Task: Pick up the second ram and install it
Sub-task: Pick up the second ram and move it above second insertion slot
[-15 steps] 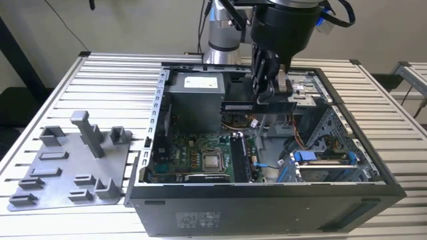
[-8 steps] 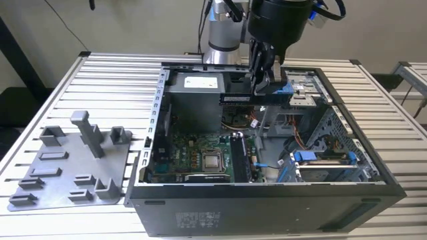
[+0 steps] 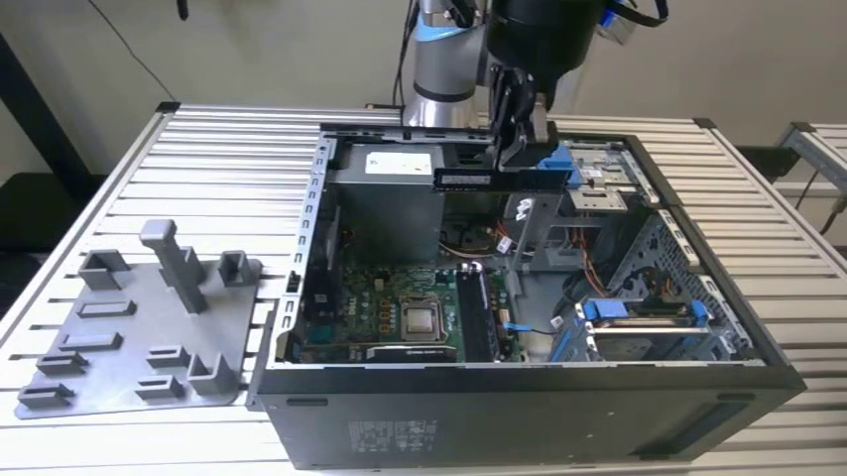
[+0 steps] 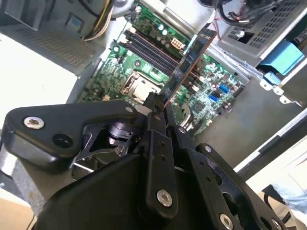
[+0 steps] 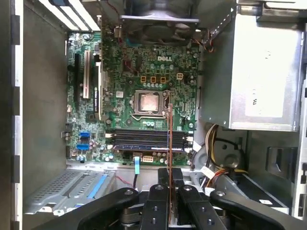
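Exterior view: ram [image 3: 463, 179] clamped in gripper [image 3: 521, 161].

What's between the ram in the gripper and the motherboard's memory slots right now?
Nothing. In the first wrist view the second ram, held in the gripper, hangs over the black memory slots with only open air showing between them.

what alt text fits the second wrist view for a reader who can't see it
The black gripper is shut on the second ram, a long, narrow, dark blue-green memory stick, held above the green motherboard inside an open computer case. Long black memory slots and a silver processor socket lie below it.
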Controlling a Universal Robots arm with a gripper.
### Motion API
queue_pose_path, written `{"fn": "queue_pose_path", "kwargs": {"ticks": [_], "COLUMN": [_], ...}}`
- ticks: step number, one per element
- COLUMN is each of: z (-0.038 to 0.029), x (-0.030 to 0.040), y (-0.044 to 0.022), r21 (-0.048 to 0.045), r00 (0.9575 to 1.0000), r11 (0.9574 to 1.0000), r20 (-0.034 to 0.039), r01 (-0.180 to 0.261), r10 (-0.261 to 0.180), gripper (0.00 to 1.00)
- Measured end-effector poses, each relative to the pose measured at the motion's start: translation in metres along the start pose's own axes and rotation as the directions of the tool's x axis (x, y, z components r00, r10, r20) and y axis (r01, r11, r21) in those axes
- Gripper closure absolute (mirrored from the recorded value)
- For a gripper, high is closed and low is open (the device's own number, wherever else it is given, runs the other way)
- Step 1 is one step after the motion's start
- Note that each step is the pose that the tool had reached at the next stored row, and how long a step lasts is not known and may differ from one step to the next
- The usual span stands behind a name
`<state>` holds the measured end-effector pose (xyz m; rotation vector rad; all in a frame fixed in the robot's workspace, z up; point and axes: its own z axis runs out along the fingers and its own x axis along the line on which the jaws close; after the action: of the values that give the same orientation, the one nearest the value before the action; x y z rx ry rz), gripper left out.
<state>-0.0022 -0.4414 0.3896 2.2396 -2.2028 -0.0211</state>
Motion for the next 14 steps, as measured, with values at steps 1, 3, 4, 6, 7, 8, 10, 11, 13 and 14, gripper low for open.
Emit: {"fn": "queue_pose_path", "kwargs": {"ticks": [1,3,4,6,7,8,10,11,13,14], "z": [0.0002,0.0004,0.0005,0.0007,0.0008,0.0009,0.0011,0.0011,0.0011,0.0011], "x": [-0.0027,-0.0083,-0.0107,-0.0160,-0.0185,-0.0209,-0.0251,-0.0258,-0.0258,-0.0258], "y": [-0.0001,-0.0002,-0.0002,-0.0003,-0.0004,-0.0004,-0.0005,-0.0006,-0.0011,-0.0015], "r21": [0.0000,0.0000,0.0000,0.0000,0.0000,0.0000,0.0000,0.0000,0.0000,0.0000], "r00": [1.0000,1.0000,1.0000,1.0000,1.0000,1.0000,1.0000,1.0000,1.0000,1.0000], "r11": [1.0000,1.0000,1.0000,1.0000,1.0000,1.0000,1.0000,1.0000,1.0000,1.0000], "r20": [0.0002,0.0003,0.0004,0.0006,0.0008,0.0009,0.0012,0.0011,0.0012,0.0012], "r01": [0.000,0.000,0.000,0.000,0.000,0.000,0.000,0.000,0.000,0.000], "r10": [0.000,0.000,0.000,0.000,0.000,0.000,0.000,0.000,0.000,0.000], "gripper": [0.86,0.86,0.86,0.86,0.86,0.86,0.86,0.86,0.86,0.86]}}
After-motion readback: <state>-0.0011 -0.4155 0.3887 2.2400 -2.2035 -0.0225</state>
